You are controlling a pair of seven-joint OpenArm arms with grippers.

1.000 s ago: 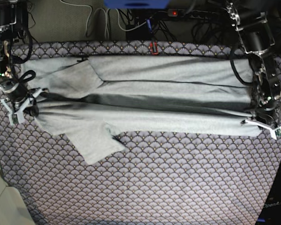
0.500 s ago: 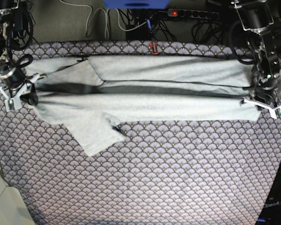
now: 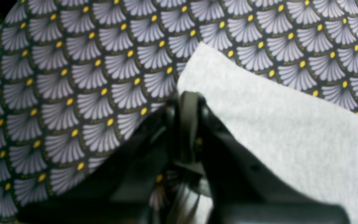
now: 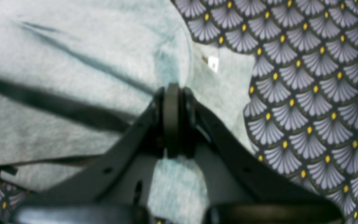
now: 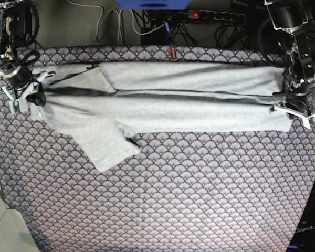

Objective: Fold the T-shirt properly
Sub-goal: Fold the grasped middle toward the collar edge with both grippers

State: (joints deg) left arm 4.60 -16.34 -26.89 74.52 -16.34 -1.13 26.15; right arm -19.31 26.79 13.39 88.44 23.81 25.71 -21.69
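The light grey T-shirt (image 5: 189,107) lies stretched across the far half of the table, folded lengthwise into a long band, with one sleeve (image 5: 107,147) hanging toward the front left. My left gripper (image 5: 293,111) is shut on the shirt's right end; in the left wrist view (image 3: 187,102) its jaws pinch a grey fabric corner (image 3: 259,102). My right gripper (image 5: 22,94) is shut on the shirt's left end; in the right wrist view (image 4: 172,102) the jaws clamp grey fabric (image 4: 73,77) near a small white tag (image 4: 213,63).
The scallop-patterned purple-grey tablecloth (image 5: 189,199) covers the table. Cables and a power strip (image 5: 210,16) lie behind the far edge. A small red clip (image 5: 172,53) sits at the far edge.
Both grippers have carried the shirt's front edge toward the far side, closing the dark gap between the layers. The band is now narrower and flatter.
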